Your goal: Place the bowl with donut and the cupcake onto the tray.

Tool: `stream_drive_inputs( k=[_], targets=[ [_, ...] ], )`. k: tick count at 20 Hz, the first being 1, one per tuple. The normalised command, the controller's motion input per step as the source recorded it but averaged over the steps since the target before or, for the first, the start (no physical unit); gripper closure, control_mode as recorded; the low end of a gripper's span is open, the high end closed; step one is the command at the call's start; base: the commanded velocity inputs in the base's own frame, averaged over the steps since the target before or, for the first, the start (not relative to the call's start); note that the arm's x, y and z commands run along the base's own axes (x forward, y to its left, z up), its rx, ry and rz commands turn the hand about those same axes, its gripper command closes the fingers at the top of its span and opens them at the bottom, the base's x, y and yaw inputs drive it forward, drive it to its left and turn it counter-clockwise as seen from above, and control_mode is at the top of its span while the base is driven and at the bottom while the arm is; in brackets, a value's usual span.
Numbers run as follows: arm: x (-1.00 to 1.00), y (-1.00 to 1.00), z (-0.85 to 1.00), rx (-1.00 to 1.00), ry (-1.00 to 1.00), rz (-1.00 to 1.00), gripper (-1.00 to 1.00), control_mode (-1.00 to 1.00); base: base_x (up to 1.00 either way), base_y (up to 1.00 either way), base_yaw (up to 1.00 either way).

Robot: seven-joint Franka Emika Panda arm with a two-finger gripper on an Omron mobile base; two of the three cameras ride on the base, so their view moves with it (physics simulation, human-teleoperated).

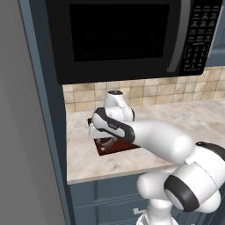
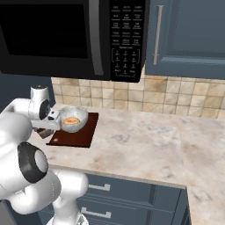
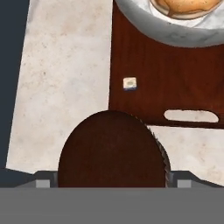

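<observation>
Held closest to the lens: cupcake (image 3: 113,148), dark and smooth, pinched at the wrapper sides between fingers (image 3: 42,179), hanging over the tray (image 3: 148,87) edge and pale worktop (image 3: 61,70). Beyond, on the tray: glossy bowl (image 2: 73,119) holding donut (image 2: 71,120).

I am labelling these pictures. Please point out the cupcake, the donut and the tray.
cupcake (image 3: 111,151), hand view, on its dark round top.
donut (image 2: 70,120), right base view, on its glazed ring inside the bowl.
tray (image 3: 170,83), hand view, on bare board above the handle slot.

Glossy white rounded arm (image 1: 162,143) segments joined by dark grey bands, with a grey-capped joint
</observation>
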Motion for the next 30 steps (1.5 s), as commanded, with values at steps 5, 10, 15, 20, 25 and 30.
stream_drive_inputs(
  k=[5,10,15,20,25,30],
  targets=[
    [0.00,-0.37,0.00,0.01,0.00,0.34,1.00,-1.00,0.00,0.00,0.00],
    [-0.08,-0.44,0.00,0.07,-0.03,0.21,1.00,-1.00,0.00,0.00,0.00],
    [-0.06,-0.46,0.00,0.13,-0.08,0.03,1.00,-1.00,0.00,0.00,0.00],
    [0.01,-0.39,-0.02,0.16,-0.05,0.00,1.00,-1.00,0.00,0.00,0.00],
    [0.11,-0.29,0.00,0.15,0.00,0.00,1.00,-1.00,0.00,0.00,0.00],
    [0.22,-0.21,-0.05,0.13,0.01,0.00,1.00,-1.00,0.00,0.00,0.00]
  ],
)
